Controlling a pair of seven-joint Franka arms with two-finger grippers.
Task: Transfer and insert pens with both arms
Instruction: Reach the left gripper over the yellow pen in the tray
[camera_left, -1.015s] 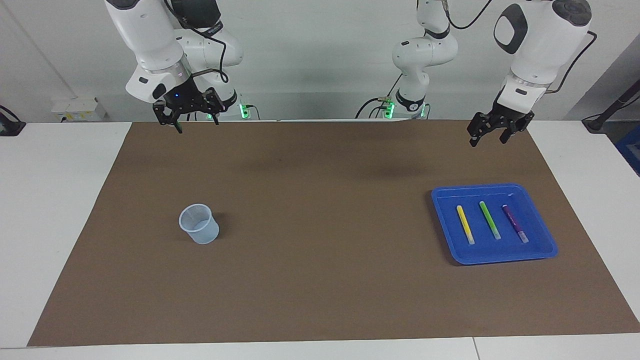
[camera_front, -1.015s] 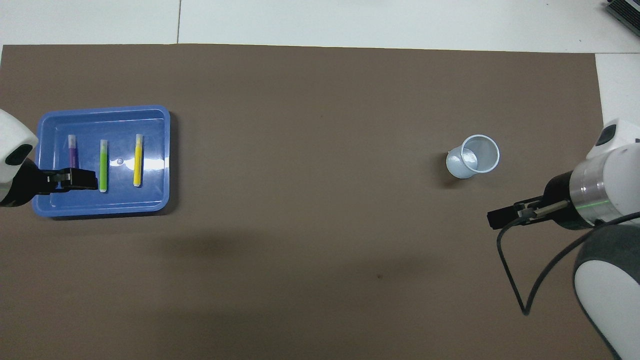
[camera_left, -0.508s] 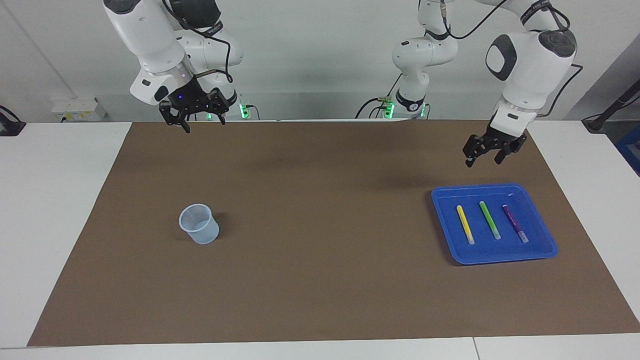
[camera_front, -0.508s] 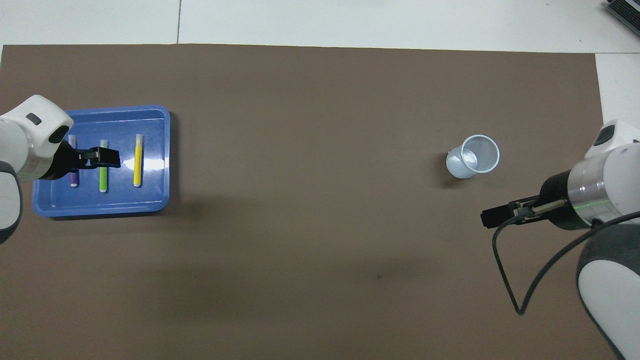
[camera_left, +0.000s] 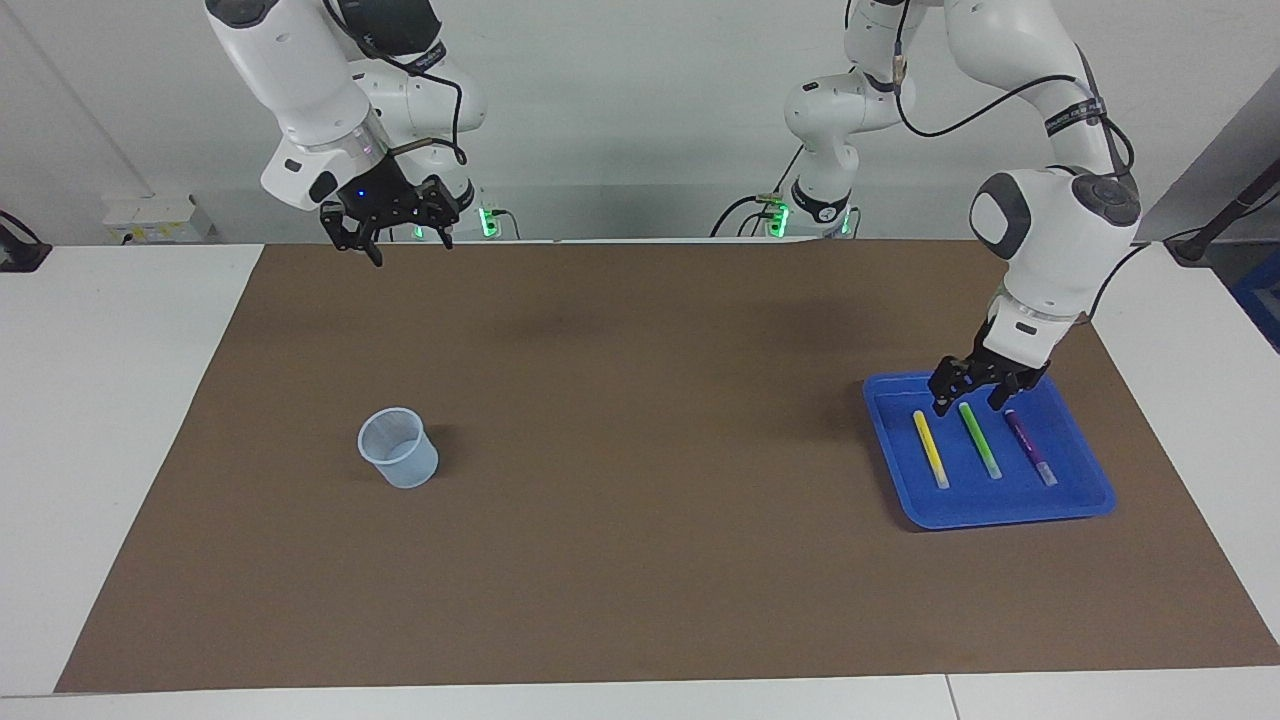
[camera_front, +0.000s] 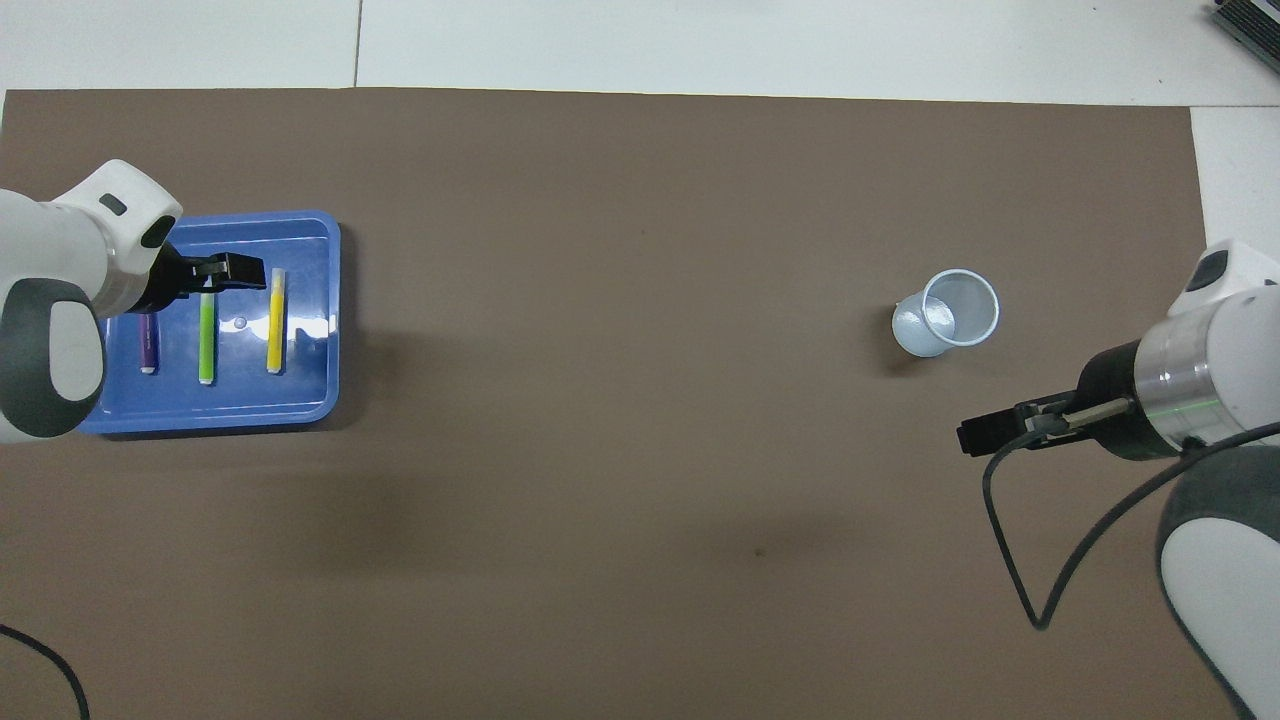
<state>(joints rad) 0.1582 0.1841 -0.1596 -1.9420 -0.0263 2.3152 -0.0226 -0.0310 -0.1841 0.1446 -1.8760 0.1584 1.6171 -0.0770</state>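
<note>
Three pens lie side by side in a blue tray (camera_left: 1000, 518) at the left arm's end of the table: yellow pen (camera_left: 930, 448), green pen (camera_left: 978, 438), purple pen (camera_left: 1030, 447). My left gripper (camera_left: 968, 402) is open, well above the tray's end nearer the robots, its fingers clear of the green pen. In the overhead view the left gripper (camera_front: 235, 270) covers the tops of the green pen (camera_front: 207, 345) and purple pen (camera_front: 147, 345); the yellow pen (camera_front: 275, 330) is uncovered. My right gripper (camera_left: 390, 240) is open, empty and waits high over the mat's edge by its base.
A pale translucent cup (camera_left: 398, 447) stands upright on the brown mat (camera_left: 640, 450) toward the right arm's end; it also shows in the overhead view (camera_front: 950, 312), with the right gripper (camera_front: 975, 437) beside it. White table borders the mat.
My left gripper has come down from high above the mat's edge to well above the tray. The right gripper has barely shifted. Pens and cup have not moved.
</note>
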